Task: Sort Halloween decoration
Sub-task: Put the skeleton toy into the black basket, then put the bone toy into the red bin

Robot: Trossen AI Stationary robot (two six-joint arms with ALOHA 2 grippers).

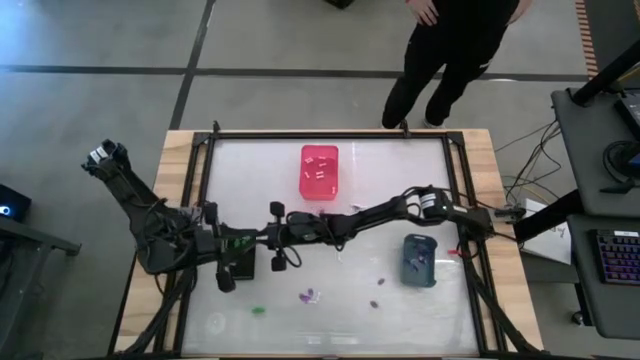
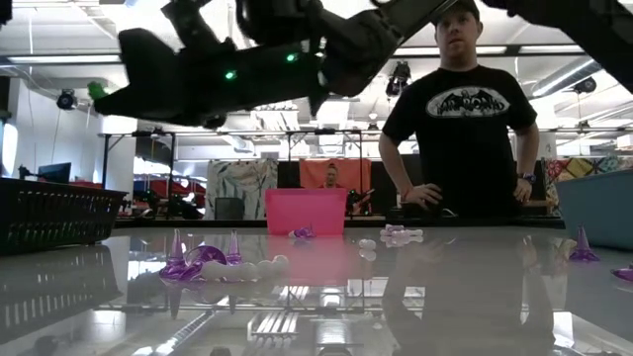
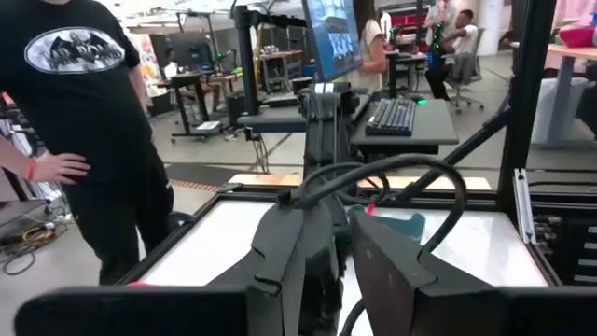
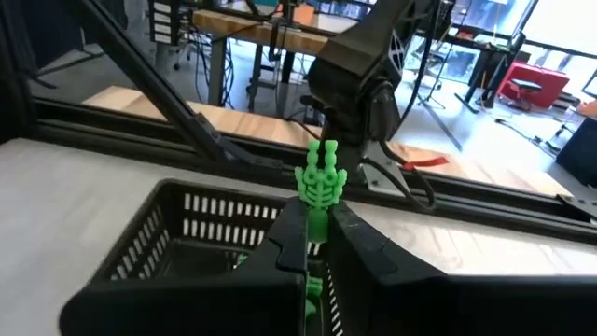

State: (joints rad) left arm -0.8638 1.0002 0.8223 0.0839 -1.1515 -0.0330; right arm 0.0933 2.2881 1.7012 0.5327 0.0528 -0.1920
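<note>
My right gripper (image 4: 317,219) reaches across the table to its left part (image 1: 278,238). It is shut on a small green skeleton piece (image 4: 322,182) above the black slatted basket (image 4: 177,233). Loose pieces lie on the table's near part: purple ones (image 1: 310,296), a green one (image 1: 258,311), and purple cones (image 2: 188,259) beside white ones (image 2: 242,272). White pieces lie in the pink bin (image 1: 319,170). My left gripper (image 3: 343,247) waits by the basket, facing the right arm. Its fingers are close together with nothing seen between them. My right gripper pinches the green skeleton piece by its head end (image 4: 319,222) between the two fingers. The legs and ribs stand out past the fingertips. The piece is lifted clear, over the black basket.
The grey-blue bin (image 1: 419,260) stands at the table's right, with purple pieces in it. A black frame rail (image 4: 233,149) runs along the table edge behind the basket. A person in a black T-shirt (image 2: 463,129) stands at the far side.
</note>
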